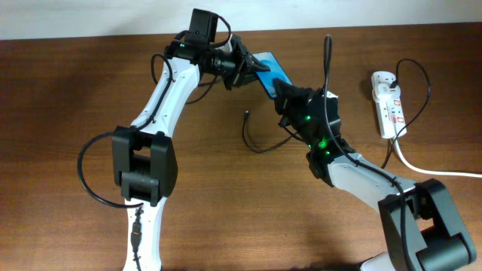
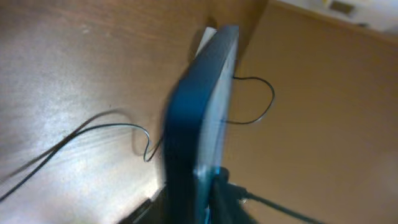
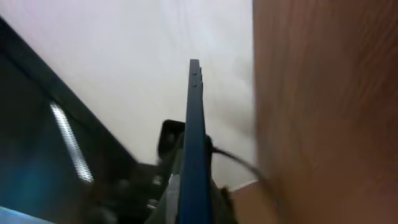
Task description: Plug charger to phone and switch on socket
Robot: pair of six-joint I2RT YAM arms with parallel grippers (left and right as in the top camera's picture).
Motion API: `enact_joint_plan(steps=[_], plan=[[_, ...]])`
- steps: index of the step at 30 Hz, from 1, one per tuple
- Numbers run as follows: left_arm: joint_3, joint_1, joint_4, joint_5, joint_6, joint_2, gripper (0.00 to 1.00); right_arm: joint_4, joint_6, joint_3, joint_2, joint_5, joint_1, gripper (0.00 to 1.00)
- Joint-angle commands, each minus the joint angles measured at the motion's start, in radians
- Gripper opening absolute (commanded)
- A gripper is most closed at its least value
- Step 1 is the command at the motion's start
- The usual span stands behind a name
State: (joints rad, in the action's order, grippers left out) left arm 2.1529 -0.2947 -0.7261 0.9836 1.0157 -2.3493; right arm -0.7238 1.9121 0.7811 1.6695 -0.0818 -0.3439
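The phone (image 1: 269, 69) hangs screen-up above the tabletop (image 1: 60, 90), the left gripper (image 1: 245, 70) and the right gripper (image 1: 287, 95) each with jaws clamped on an end; the charger (image 1: 248, 114) lies loose below, well apart from the socket (image 1: 387, 105)

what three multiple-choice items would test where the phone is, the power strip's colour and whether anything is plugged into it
1. The phone is: A far left in the overhead view; B between the left gripper and right gripper; C far right.
2. The power strip is: A black; B green; C white.
3. The power strip has: A a black plug in it; B nothing plugged in; C two white plugs.
Answers: B, both grippers meet at it; C, its body shows white overhead; A, the black plug sits at its far end.
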Motion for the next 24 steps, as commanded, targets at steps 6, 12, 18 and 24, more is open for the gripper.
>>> enact_joint_plan(steps=[6,12,18,24], plan=[[0.018,-0.011,0.033,-0.013,-0.008,0.006,0.00,-0.021,-0.032,0.029,-0.012,-0.011,-0.010,0.04],[0.018,-0.011,0.082,0.023,-0.011,0.006,0.00,-0.021,-0.010,0.030,-0.012,-0.011,-0.010,0.04],[0.018,-0.011,0.083,0.022,-0.011,0.006,0.00,-0.020,-0.011,0.030,-0.012,-0.015,-0.010,0.05],[0.018,-0.009,0.082,0.023,-0.022,0.006,0.00,0.031,-0.011,0.030,-0.012,-0.011,-0.009,0.33]])
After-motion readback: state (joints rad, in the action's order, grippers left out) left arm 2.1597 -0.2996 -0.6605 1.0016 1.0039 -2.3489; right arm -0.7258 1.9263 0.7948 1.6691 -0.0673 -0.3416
